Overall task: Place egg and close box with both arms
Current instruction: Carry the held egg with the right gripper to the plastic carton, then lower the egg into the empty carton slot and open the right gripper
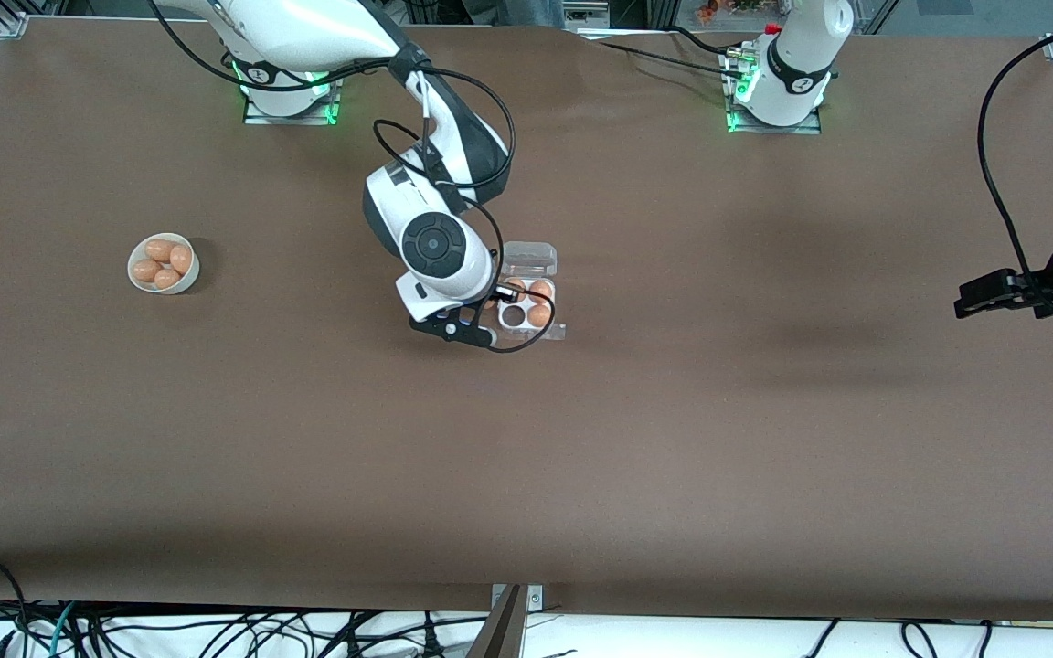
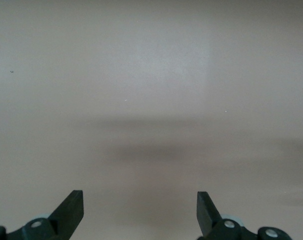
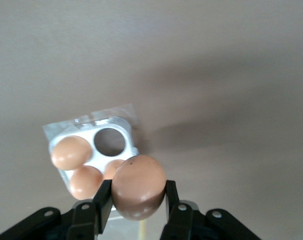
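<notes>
Pinching the egg (image 3: 139, 186) over the box (image 1: 528, 302), we should centre our right gripper (image 3: 137, 206) above its empty cell; left gripper (image 2: 140, 212) waits, jaws spread.

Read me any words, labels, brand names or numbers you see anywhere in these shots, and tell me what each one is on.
No text can be read in any view.
Small dark marks on the arm bases: too small to read.
The box, the held egg and the bowl: no label or print visible.
</notes>
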